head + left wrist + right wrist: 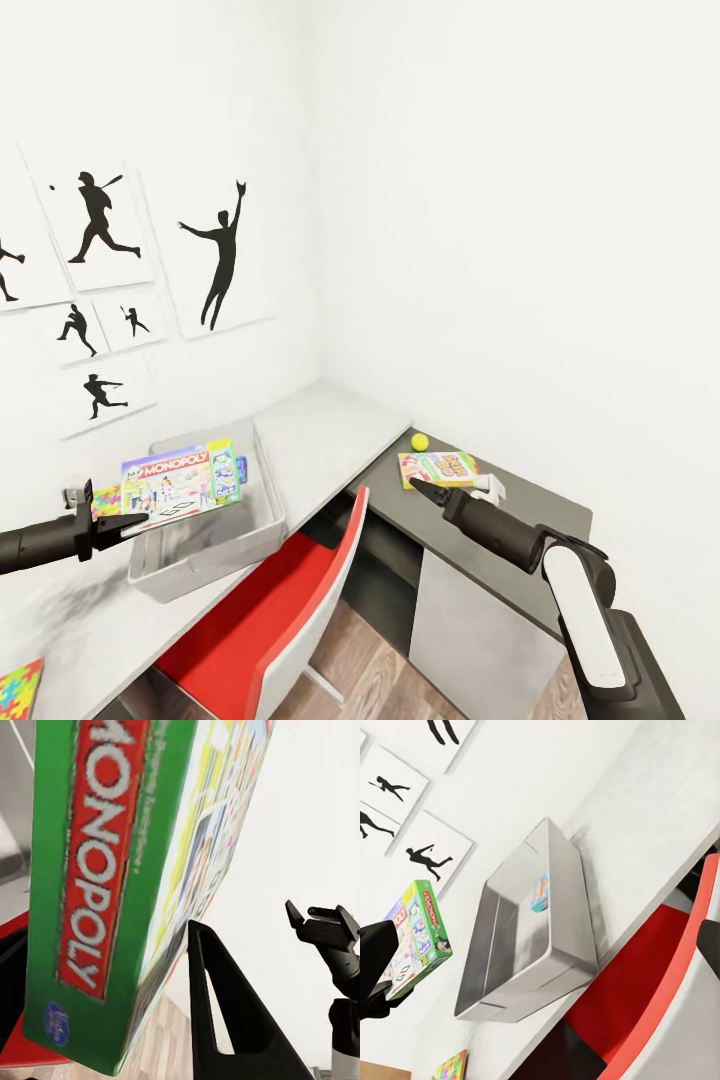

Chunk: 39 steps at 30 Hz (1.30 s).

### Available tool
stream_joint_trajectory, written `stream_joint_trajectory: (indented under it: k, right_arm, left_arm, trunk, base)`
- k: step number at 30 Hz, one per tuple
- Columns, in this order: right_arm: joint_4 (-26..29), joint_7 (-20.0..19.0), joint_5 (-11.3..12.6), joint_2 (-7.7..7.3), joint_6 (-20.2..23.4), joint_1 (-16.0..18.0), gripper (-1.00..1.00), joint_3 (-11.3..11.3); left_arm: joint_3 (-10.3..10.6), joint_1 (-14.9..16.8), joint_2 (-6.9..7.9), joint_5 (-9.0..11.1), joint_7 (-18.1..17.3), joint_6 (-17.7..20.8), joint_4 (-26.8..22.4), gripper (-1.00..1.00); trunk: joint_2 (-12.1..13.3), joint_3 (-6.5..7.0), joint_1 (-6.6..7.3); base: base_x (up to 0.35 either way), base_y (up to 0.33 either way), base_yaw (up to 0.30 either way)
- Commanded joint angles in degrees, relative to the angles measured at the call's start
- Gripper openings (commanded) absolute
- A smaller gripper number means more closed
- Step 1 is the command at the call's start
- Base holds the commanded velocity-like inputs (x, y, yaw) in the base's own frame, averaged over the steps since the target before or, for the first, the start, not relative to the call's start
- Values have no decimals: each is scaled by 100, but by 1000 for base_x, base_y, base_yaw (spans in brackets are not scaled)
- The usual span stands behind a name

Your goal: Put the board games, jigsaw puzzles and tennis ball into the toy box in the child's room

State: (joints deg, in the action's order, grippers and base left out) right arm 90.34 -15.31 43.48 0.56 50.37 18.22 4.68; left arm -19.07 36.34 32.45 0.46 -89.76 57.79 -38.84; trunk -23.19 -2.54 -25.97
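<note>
Six toys are due in the bin, and here is the count, starting from the long desk with the pale grey top (330,430) that runs into the corner of the white-walled room. On it sits the plain grey toy box with low sloping walls (215,560), and one small blue-printed box (540,892) already stands against its inner wall; I take that for a board game delivered. Above the bin's near end hangs the green-edged Monopoly board game with red lettering (180,482), clamped between the jaws of the left gripper (125,522), not yet released, so that one is halfway home. Over on the dark grey surface (540,510) beside the pale top lies the third game, a flat yellow-and-green cartoon-printed box (440,468), with the right gripper (415,485) poised just beside its near edge; from the left wrist camera its jaws look apart and hold nothing. Smaller still, one multicolour jigsaw puzzle square (107,500) lies on the desk just behind the left gripper, outside the bin, and a second multicolour puzzle square (20,688) lies well apart at the desk's near end. Last, the little yellow-green tennis ball (419,441) rests just beyond the third game, untouched. By my judgement: one in, one about to drop, four left.
</note>
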Motion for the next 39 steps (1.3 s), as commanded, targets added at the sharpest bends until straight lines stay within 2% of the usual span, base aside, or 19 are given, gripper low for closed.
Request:
stream_joint_trajectory:
  k: [1,9,28,39]
  right_arm:
    - [2,-43,-32,6,34,7,100,15]
    - [2,-34,-32,6,34,7,100,16]
    - [2,-38,-32,6,34,7,100,15]
    - [2,-56,-32,6,34,7,100,23]
  left_arm:
    - [0,5,0,-2,-24,59,0,-100]
    - [0,5,-2,5,-24,57,63,-100]
    - [0,5,-2,0,-24,57,79,-100]
    - [3,5,-2,-2,-24,57,79,-100]
  trunk:
    - [-13,-13,-4]
    - [-13,-13,-4]
    - [-13,-13,-4]
    - [-13,-13,-4]
  base:
    - [33,0,0]
    - [164,-7,48]
    - [90,-49,269]
    - [138,-9,33]
